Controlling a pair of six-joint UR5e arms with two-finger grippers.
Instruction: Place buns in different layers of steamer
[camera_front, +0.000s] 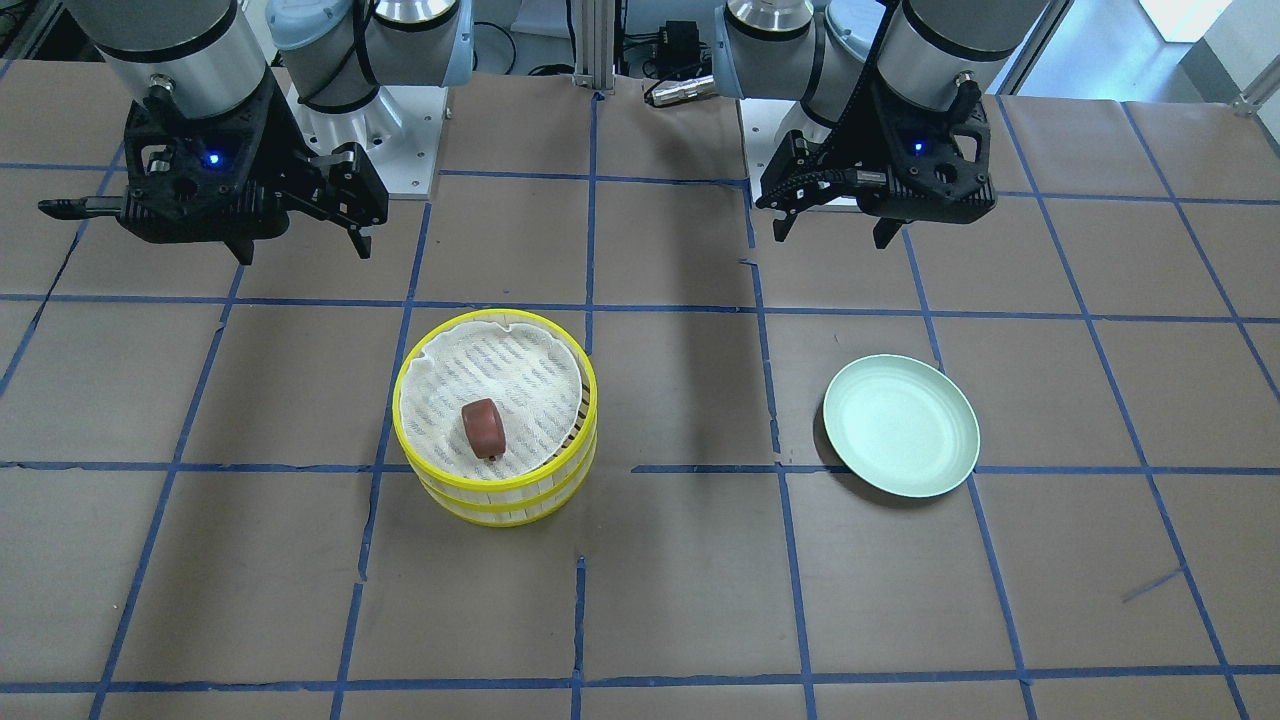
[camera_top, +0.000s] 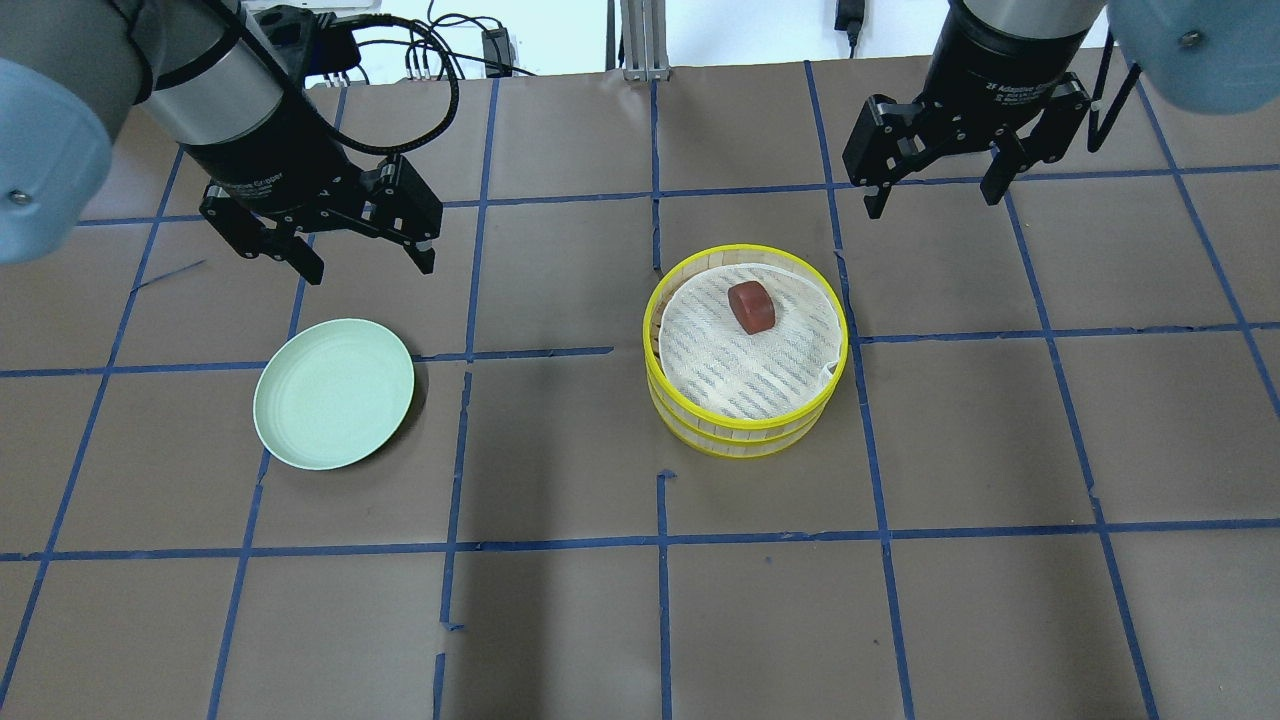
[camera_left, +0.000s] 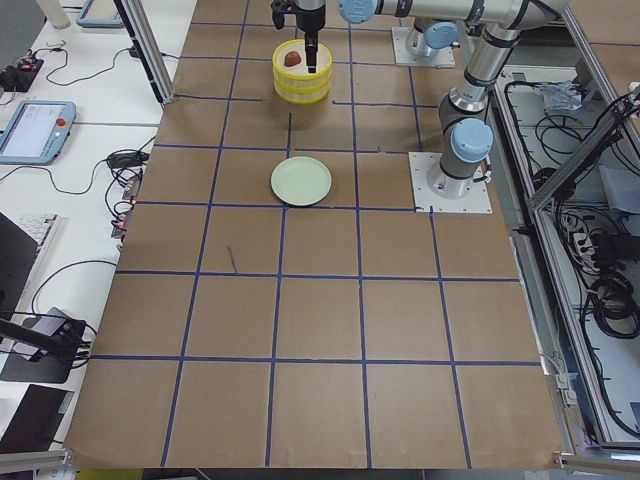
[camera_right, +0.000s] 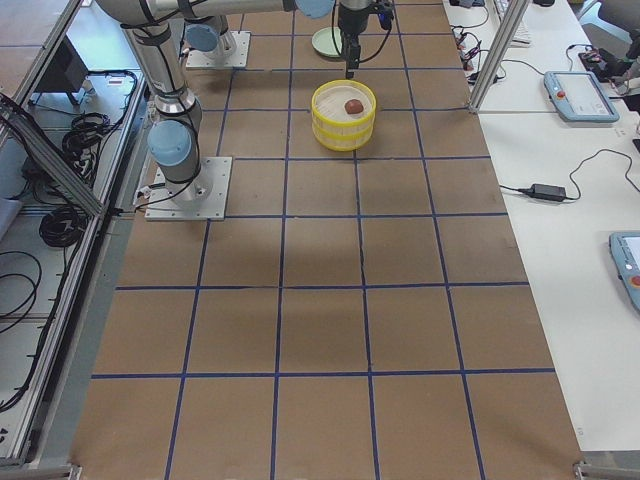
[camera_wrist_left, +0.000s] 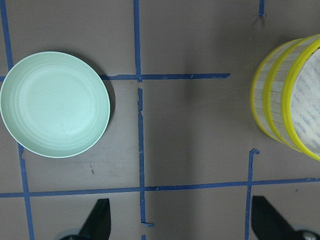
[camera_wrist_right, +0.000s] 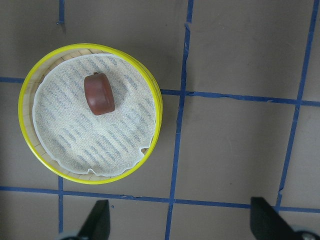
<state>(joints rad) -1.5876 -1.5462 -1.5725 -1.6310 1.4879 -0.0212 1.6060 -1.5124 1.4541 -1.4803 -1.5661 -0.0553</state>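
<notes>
Two steamer layers (camera_top: 742, 441) with yellow rims are stacked right of the table's middle. The upper layer's white liner holds one brown bun (camera_top: 751, 306). The lower layer's inside is hidden. The stack (camera_front: 500, 497) and bun (camera_front: 484, 428) also show in the front view. My right gripper (camera_top: 932, 205) is open and empty, raised beyond the stack. Its wrist view looks down on the stack's rim (camera_wrist_right: 21, 107) and the bun (camera_wrist_right: 99, 93). My left gripper (camera_top: 370, 268) is open and empty, raised above the table beyond the plate. Its wrist view shows the stack's wall (camera_wrist_left: 267, 100) at the right edge.
An empty pale green plate (camera_top: 333, 392) lies on the table's left half, also in the left wrist view (camera_wrist_left: 55, 105) and the front view (camera_front: 900, 425). Brown paper with blue tape lines covers the table. The arm bases stand at the robot's side.
</notes>
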